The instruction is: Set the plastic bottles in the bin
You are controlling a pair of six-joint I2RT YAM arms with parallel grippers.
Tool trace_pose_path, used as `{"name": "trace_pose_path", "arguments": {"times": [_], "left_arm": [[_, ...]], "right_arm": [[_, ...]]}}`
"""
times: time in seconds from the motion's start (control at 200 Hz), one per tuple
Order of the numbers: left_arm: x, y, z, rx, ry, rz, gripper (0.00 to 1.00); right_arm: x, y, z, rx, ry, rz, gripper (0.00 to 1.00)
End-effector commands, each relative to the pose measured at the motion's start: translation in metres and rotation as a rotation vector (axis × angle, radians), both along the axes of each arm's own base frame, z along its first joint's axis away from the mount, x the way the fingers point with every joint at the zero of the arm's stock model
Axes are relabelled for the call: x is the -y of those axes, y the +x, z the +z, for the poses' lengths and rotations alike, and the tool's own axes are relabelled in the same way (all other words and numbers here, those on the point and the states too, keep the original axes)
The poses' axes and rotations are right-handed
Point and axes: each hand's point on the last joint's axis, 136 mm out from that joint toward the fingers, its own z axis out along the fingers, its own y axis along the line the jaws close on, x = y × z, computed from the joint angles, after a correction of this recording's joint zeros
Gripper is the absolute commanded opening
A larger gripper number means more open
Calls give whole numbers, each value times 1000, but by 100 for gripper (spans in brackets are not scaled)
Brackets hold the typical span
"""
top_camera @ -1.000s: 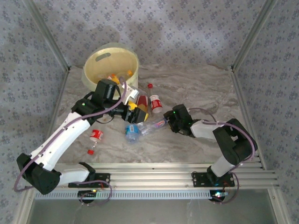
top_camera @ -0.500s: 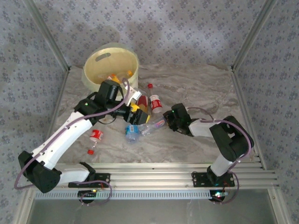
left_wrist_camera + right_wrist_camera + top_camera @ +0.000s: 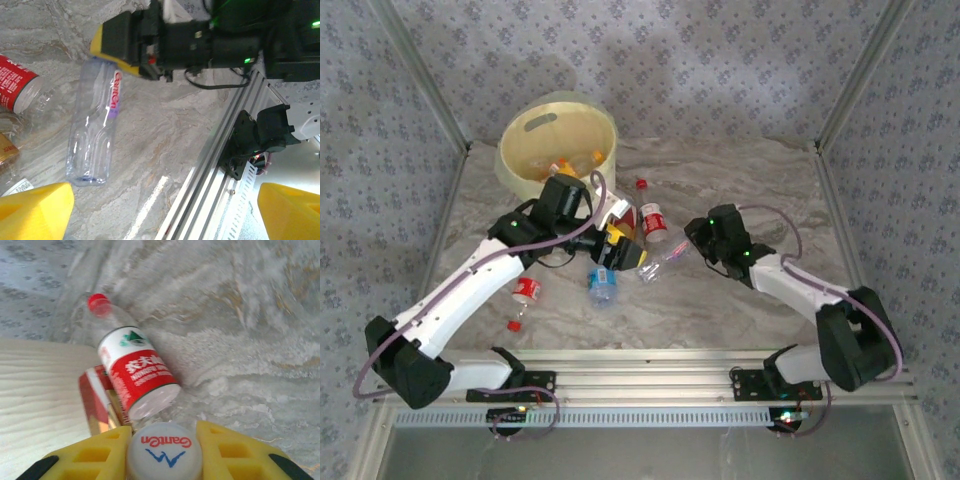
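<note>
A clear bottle (image 3: 663,260) with a Ganten label lies slanting at the middle of the worktop (image 3: 760,185). Its white cap (image 3: 164,452) is pinched between the yellow fingers (image 3: 90,455) of the right hand (image 3: 688,246), which is clamped tight on that end. Whether the bottle's body rests on the marble or hangs just above it, I cannot tell. Just beyond it a red-labelled bottle (image 3: 138,375) with a red cap lies on its side. The left hand (image 3: 620,250) hovers close by, near a blue-tinted bottle (image 3: 603,286), its fingers spread wide and holding nothing. More plastic bottles (image 3: 570,165) lie inside the bin (image 3: 512,165), which stands at the far left corner of the worktop. A small red-labelled one (image 3: 527,291) lies toward the left edge.
</note>
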Motion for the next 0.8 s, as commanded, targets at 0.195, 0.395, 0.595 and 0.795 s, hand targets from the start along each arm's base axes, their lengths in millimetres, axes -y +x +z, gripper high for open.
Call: {"name": "trace_pose_path", "arguments": {"times": [0.195, 0.395, 0.595, 0.795], "left_arm": [[25, 9, -4, 15, -36, -14, 97], [47, 13, -15, 3, -13, -33, 96], [62, 18, -23, -12, -11, -25, 94], [78, 14, -25, -33, -26, -52, 90]], "right_arm": [[-4, -22, 70, 128, -119, 240, 32], [-17, -37, 114, 220, -49, 334, 32], [-25, -48, 140, 265, 2, 398, 32], [-24, -52, 151, 292, 11, 402, 32]]}}
